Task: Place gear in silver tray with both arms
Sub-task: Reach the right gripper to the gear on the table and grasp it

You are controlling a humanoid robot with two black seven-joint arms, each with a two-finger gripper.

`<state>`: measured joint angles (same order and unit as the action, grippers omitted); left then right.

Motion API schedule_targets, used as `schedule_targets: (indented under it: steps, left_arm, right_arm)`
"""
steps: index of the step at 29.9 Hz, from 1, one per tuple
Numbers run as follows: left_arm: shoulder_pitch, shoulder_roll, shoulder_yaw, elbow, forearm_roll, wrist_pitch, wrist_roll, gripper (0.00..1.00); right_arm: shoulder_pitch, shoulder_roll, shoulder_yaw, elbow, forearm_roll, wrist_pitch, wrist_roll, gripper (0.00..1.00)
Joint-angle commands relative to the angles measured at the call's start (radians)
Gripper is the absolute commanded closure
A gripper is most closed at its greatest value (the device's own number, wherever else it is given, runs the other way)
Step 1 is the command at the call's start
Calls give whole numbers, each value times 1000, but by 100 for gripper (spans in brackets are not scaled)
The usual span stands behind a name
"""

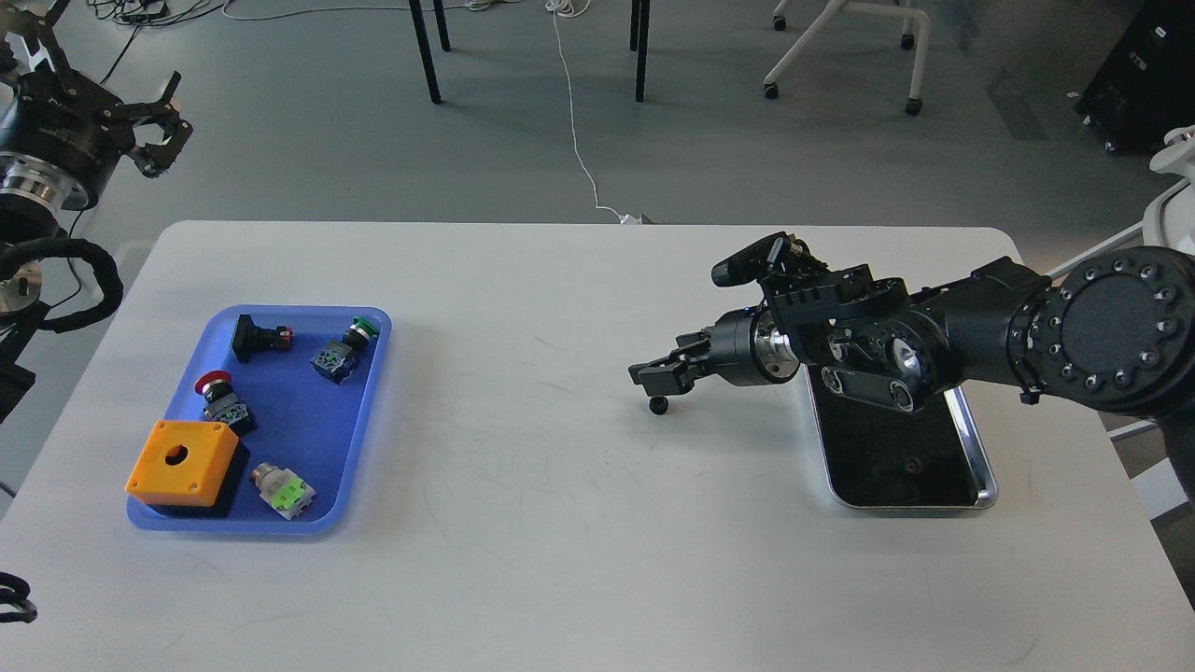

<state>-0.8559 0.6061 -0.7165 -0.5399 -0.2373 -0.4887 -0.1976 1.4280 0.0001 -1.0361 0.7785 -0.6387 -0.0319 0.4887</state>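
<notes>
A small black gear (659, 405) lies on the white table, left of the silver tray (978, 464). My right gripper (656, 371) reaches left from over the tray's far end. Its fingers stand a little apart, just above the gear on its far side, and hold nothing. The right arm hides the tray's far part. A small dark round spot (913, 464) shows on the tray's dark bottom. My left gripper (157, 119) is raised at the far left beyond the table's edge, claws spread and empty.
A blue plastic tray (369, 411) at the left holds an orange box (182, 462) and several push-button switches. Chair and table legs and a white cable are on the floor beyond the table.
</notes>
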Motion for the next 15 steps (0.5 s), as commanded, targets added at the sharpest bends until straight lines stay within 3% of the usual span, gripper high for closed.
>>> schedule_targets:
  steps: [1,15]
  left_arm:
    - [0,0,0,1,0,0,0,3]
    - [2,14,0,2,0,0,-2,3]
  right_arm:
    - [2,0,1,15,-24,3,0,13]
    - [-6,0,21,62,-156,4,0,14]
